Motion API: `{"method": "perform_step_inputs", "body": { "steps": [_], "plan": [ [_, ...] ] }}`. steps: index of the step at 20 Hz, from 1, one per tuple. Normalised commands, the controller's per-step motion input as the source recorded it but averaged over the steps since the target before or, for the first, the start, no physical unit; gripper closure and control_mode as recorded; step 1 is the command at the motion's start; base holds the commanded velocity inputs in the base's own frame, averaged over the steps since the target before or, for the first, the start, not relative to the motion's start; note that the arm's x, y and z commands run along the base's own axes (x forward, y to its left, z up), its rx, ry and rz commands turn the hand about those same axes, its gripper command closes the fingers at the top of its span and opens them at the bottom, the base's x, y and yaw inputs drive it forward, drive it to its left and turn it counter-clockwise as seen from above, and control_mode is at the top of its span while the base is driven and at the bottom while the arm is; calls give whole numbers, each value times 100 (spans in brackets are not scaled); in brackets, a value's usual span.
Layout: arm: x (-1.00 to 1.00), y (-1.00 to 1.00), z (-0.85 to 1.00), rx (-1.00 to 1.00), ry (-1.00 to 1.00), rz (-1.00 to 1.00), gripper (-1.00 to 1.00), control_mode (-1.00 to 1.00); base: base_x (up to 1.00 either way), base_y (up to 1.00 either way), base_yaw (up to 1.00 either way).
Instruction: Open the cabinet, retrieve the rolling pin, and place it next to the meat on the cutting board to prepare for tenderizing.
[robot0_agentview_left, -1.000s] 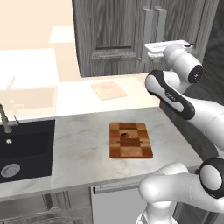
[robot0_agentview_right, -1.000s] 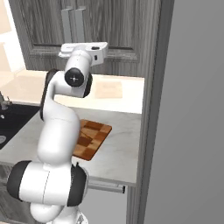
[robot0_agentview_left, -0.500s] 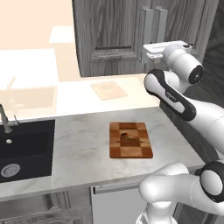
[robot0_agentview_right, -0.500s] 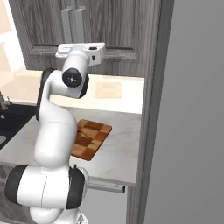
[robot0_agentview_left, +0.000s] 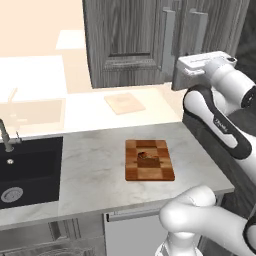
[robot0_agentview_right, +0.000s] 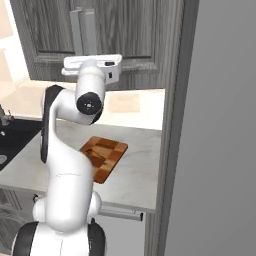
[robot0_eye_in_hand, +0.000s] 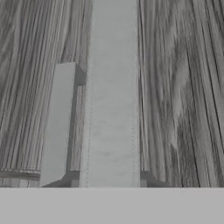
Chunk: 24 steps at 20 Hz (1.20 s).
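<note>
The dark grey cabinet (robot0_agentview_left: 125, 40) hangs over the counter with the right door partly open. My gripper (robot0_agentview_left: 194, 74) is raised to the lower end of the right door's silver bar handle (robot0_agentview_left: 198, 32) and is shut on it. In the hand view that handle (robot0_eye_in_hand: 111, 96) runs up the middle, very close, and the other door's handle (robot0_eye_in_hand: 57, 122) lies beside it. The checkered cutting board (robot0_agentview_left: 135, 172) lies on the marble counter below, with the small reddish-brown meat (robot0_agentview_left: 146, 159) at its centre. The rolling pin is hidden.
A pale reflection of the cutting board shows in the shiny back wall. A black sink (robot0_agentview_left: 30, 165) with a faucet (robot0_agentview_left: 6, 137) is at the left. A tall grey panel (robot0_agentview_right: 220, 150) stands close on the right of the arm.
The jaws have closed on the right door's handle. The hand has moved back and the right door has come partly open.
</note>
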Motion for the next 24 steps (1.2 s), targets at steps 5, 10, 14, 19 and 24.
{"method": "perform_step_inputs", "body": {
  "steps": [5,10,14,19,24],
  "plan": [
    [-83,-37,0,0,0,5,100,-100,0,0,0],
    [-79,-42,0,0,0,5,100,-100,0,0,0],
    [-65,-31,-4,0,0,2,-100,-100,0,0,0],
    [-36,2,-11,-6,3,0,-100,-100,0,0,0],
    [-39,0,0,0,0,0,-100,-100,0,0,0]
  ]
}}
